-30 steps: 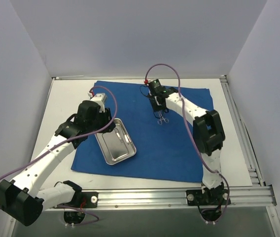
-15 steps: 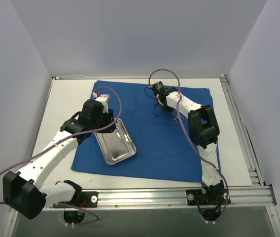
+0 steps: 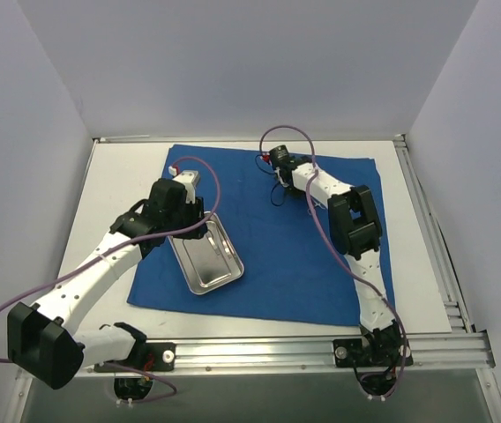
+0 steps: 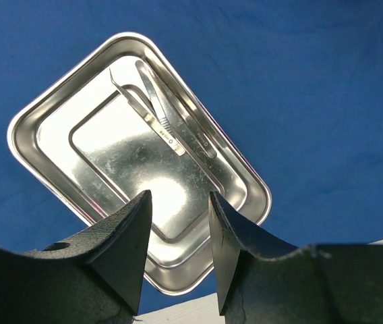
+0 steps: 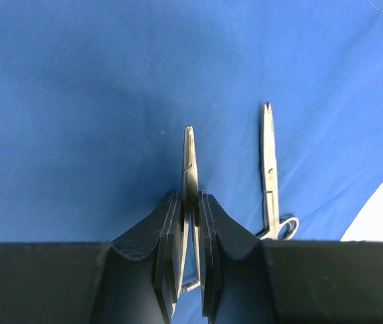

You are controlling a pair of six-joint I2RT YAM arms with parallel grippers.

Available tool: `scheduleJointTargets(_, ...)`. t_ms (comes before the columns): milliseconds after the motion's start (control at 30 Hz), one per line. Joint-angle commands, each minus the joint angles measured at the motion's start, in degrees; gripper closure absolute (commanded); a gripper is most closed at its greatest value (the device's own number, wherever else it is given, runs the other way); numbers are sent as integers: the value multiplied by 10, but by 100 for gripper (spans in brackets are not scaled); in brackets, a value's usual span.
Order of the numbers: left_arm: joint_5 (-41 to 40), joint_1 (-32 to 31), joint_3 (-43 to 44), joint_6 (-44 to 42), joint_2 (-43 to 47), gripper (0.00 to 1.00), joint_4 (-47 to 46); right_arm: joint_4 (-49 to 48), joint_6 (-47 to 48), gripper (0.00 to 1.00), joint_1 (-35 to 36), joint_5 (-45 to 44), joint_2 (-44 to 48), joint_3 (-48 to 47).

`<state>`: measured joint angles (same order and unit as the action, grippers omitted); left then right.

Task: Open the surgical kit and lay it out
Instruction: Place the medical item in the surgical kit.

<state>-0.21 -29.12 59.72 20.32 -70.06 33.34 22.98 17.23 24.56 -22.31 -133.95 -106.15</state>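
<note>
White walls point(image 3: 233, 70) close in a pale table point(image 3: 118, 176) where we see the blue cloth wrap point(image 3: 277, 264) spread flat. On its left part sits the steel tray point(image 4: 110, 155) with two forceps point(image 4: 158, 121) inside; the left gripper point(image 4: 178, 202) hovers above, jaws parted and empty. Farther back, the right gripper point(image 5: 190, 202) is clenched on a slim metal instrument point(image 5: 189, 155), scissors point(image 5: 269, 169) lying just beside.
</note>
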Motion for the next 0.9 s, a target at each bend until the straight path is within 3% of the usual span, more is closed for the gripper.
scheduleJointTargets(0, 0, 3, 25, -9, 1, 52, 2, 14, 23, 100, -14, -10, -3, -19)
scheduleJointTargets(633, 2, 5, 20, -8, -9, 52, 1, 20, 18, 100, -15, 20, -5, -2)
scheduleJointTargets(867, 2, 6, 17, -8, -8, 52, 0, 29, 10, 90, -14, 26, -8, -6)
